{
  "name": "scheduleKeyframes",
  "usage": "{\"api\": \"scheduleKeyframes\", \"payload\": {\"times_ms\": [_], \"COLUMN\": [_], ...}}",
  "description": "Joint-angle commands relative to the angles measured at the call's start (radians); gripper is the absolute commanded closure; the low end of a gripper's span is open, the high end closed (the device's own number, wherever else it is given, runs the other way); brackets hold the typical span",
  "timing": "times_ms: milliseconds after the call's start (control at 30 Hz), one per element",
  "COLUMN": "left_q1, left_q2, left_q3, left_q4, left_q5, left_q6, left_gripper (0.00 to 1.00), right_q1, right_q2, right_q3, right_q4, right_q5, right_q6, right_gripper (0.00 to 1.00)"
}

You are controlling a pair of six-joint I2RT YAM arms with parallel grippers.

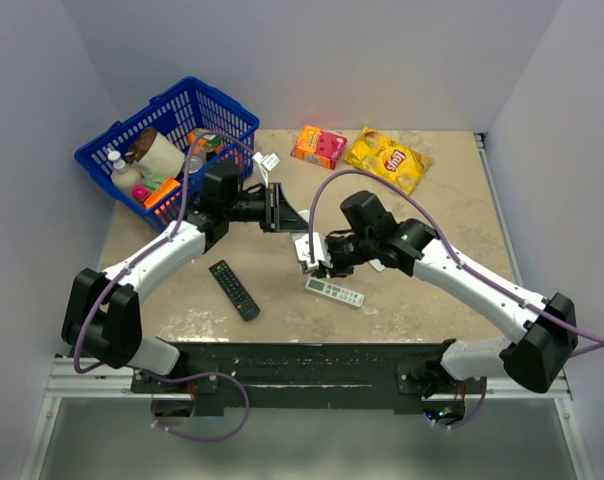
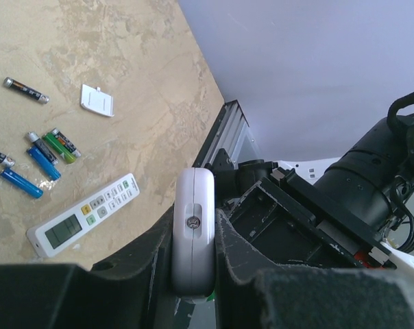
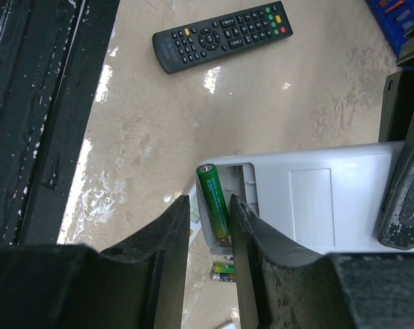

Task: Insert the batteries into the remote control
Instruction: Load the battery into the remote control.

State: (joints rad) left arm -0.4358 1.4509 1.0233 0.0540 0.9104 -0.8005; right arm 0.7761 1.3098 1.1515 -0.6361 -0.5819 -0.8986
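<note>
The white remote control [image 3: 317, 199] hangs above the table [image 1: 282, 315], back showing, clamped edge-on in the left gripper [image 2: 194, 219]. A green battery [image 3: 211, 188] lies in its open compartment between the right gripper [image 3: 210, 205] fingers, which stand slightly apart, a gap on one side. If the cell isn't seated, I'd guess a finger brushing it could flick it out

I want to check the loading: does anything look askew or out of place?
The green battery lies at the edge of the open compartment of the remote control, seemingly not seated. A white cover lies loose on the table.
</note>
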Motion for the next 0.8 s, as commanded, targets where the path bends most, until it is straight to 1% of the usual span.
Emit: {"api": "scheduleKeyframes", "payload": {"times_ms": [0,233,467,767], "left_q1": [0.002,0.008,0.011,0.017], "left_q2": [0.003,0.02,0.028,0.043], "left_q3": [0.061,0.054,0.017,-0.025], "left_q4": [0.04,0.052,0.112,0.167], "left_q5": [0.068,0.073,0.085,0.091], "left_q6": [-0.057,-0.074,-0.114,-0.163], "left_gripper": [1.0,1.0,1.0,1.0], "right_q1": [-0.005,-0.012,-0.017,-0.021], "right_q2": [0.017,0.019,0.019,0.026], "right_q3": [0.025,0.022,0.027,0.028], "right_q4": [0.018,0.041,0.055,0.059], "right_q5": [0.039,0.054,0.065,0.074], "right_q6": [0.001,0.004,0.007,0.006], "right_gripper": [0.66,0.66,0.66,0.63]}}
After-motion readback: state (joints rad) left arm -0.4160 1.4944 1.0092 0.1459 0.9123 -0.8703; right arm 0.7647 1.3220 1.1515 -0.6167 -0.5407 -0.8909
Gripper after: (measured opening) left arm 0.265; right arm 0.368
